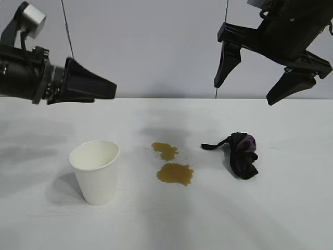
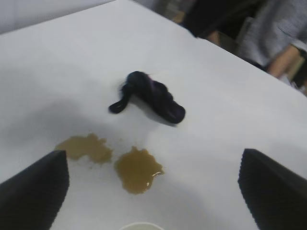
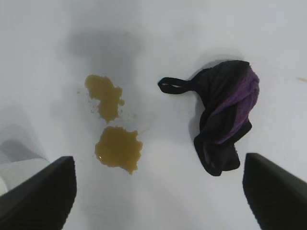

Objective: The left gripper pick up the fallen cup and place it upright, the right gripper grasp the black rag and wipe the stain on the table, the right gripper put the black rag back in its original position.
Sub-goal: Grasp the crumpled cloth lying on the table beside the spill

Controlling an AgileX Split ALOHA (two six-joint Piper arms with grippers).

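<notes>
The white paper cup (image 1: 95, 172) stands upright on the table (image 1: 291, 219) at the front left; its rim just shows in the left wrist view (image 2: 139, 226). My left gripper (image 1: 112, 89) hangs open and empty above and behind the cup (image 2: 153, 158). The stain is a smaller blotch (image 1: 165, 151) and a larger one (image 1: 175, 173) at the table's middle, also in the wrist views (image 2: 136, 168) (image 3: 118, 148). The black rag (image 1: 242, 154) with purple folds lies right of the stain (image 2: 153, 96) (image 3: 225, 120). My right gripper (image 1: 244, 95) is open and empty, high above the rag (image 3: 158, 160).
The tabletop edge (image 2: 230, 52) shows in the left wrist view, with a person (image 2: 283, 43) beyond it. Two thin cables (image 1: 66, 23) hang against the grey back wall.
</notes>
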